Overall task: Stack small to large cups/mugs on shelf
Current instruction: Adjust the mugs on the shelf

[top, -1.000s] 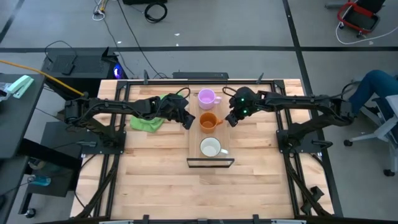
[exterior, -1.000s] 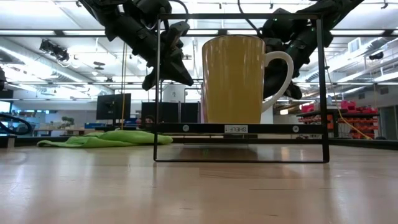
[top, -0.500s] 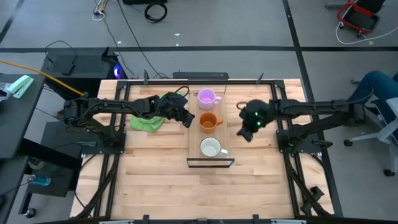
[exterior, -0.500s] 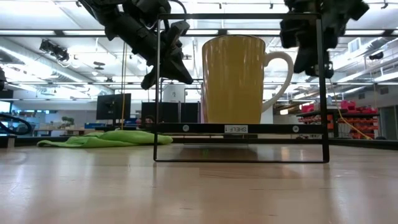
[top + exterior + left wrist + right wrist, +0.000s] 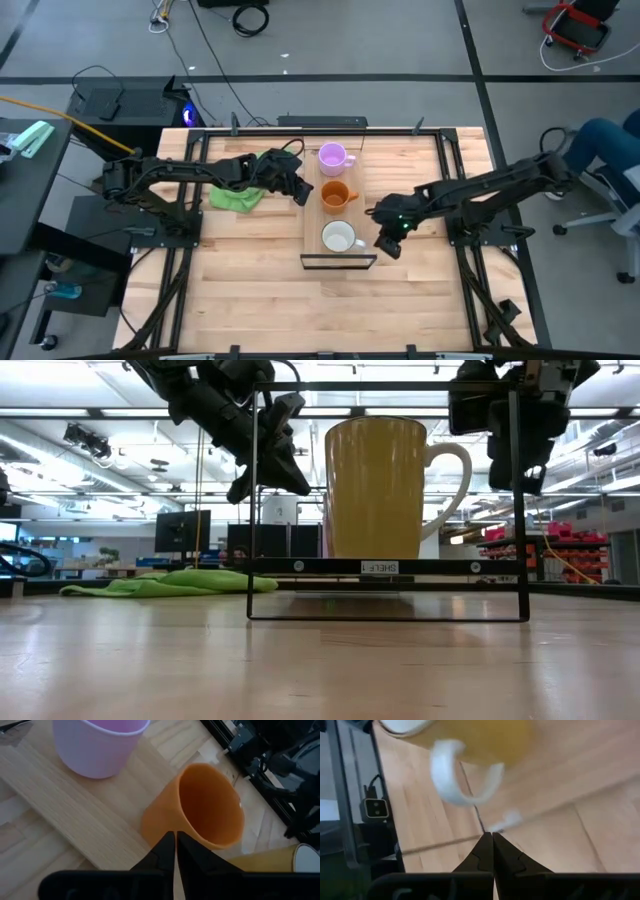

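Three mugs stand in a row on the light-wood shelf (image 5: 312,215), each on its base with its handle toward the table's right. The purple mug (image 5: 331,156) is farthest, the orange mug (image 5: 336,195) in the middle. The nearest mug (image 5: 340,237) is white inside and yellowish outside (image 5: 375,488). My left gripper (image 5: 302,197) hovers shut just left of the orange mug (image 5: 210,815), above the shelf, touching nothing. My right gripper (image 5: 385,242) is shut too. It hangs in the air right of the white mug's handle (image 5: 465,775).
A green cloth (image 5: 235,198) lies on the slatted table left of the shelf, under my left arm. The shelf's thin black frame (image 5: 385,615) stands up at its near end. A seated person (image 5: 605,135) is beyond the table's right edge.
My right gripper has drawn away from the orange mug, swinging out toward the table's right and then toward the near edge. It now hangs beside the white mug's handle. It has stayed shut. The mugs have not moved.
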Controlling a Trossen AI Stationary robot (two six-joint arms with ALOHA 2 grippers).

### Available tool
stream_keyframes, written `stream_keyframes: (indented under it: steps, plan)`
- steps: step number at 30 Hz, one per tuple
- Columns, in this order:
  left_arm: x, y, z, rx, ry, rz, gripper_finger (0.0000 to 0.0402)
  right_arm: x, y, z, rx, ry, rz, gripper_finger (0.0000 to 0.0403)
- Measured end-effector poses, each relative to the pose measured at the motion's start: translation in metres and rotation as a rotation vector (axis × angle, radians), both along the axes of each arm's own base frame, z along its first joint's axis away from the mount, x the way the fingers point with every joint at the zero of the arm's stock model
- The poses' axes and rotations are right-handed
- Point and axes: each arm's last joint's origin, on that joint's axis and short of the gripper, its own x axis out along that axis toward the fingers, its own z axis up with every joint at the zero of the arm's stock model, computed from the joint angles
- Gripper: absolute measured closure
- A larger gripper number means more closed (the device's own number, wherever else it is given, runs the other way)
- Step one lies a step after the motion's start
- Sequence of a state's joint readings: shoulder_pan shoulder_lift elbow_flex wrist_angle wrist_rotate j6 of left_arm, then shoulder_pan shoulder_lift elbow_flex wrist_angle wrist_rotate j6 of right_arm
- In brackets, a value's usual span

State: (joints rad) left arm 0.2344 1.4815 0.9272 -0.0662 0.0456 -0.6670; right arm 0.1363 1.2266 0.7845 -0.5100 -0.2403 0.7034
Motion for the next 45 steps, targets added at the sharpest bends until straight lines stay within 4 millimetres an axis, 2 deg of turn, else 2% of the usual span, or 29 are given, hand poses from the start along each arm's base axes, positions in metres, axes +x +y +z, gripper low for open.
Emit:
stream_keyframes:
  steps: [6,15,27,36,45]
  plan:
    - [-0.001,0.000,-0.001,-0.003,0.014,0.000,0.0386,0.011,0.007,-0.006,0.008,-0.028,0.005,0.0402]
    - [-0.002,-0.001,-0.003,-0.010,0.037,0.000,0.0380,0.014,0.022,-0.008,0.015,-0.044,0.000,0.0403]
    - [-0.002,-0.001,-0.003,-0.011,0.038,0.000,0.0389,0.018,0.021,-0.007,0.006,-0.078,-0.037,0.0403]
    - [-0.002,-0.001,-0.003,-0.011,0.038,-0.001,0.0378,0.019,0.017,-0.007,-0.018,-0.081,-0.085,0.0403]
    - [-0.002,-0.001,-0.003,-0.011,0.037,0.000,0.0389,0.019,0.014,-0.007,-0.029,-0.078,-0.106,0.0403]
